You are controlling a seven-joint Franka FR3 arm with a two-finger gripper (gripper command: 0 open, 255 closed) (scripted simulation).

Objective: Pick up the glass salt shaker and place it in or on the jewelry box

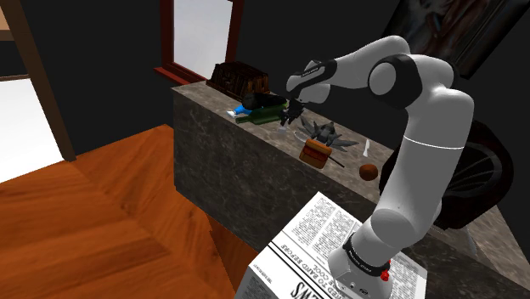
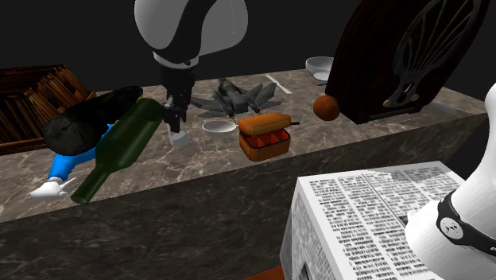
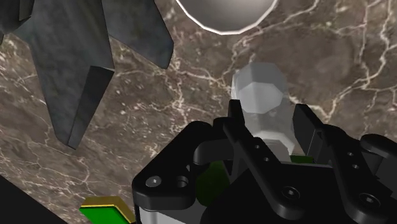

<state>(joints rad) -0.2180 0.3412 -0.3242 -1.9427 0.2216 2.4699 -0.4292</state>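
Item: pale, faceted salt shaker point(image 3: 257, 86). Location: clasped between the two black fingers of the hand point(image 2: 176, 121), low over the marble tabletop point(image 2: 199, 171); contact with the surface cannot be told.
Adjacent: green bottle point(image 2: 123, 143) lying on one side, small white bowl point(image 2: 218, 126) on the other.
Beyond the bowl: orange-brown jewelry box point(image 2: 265, 137), lid open.
Behind: dark model jet point(image 2: 234, 99).
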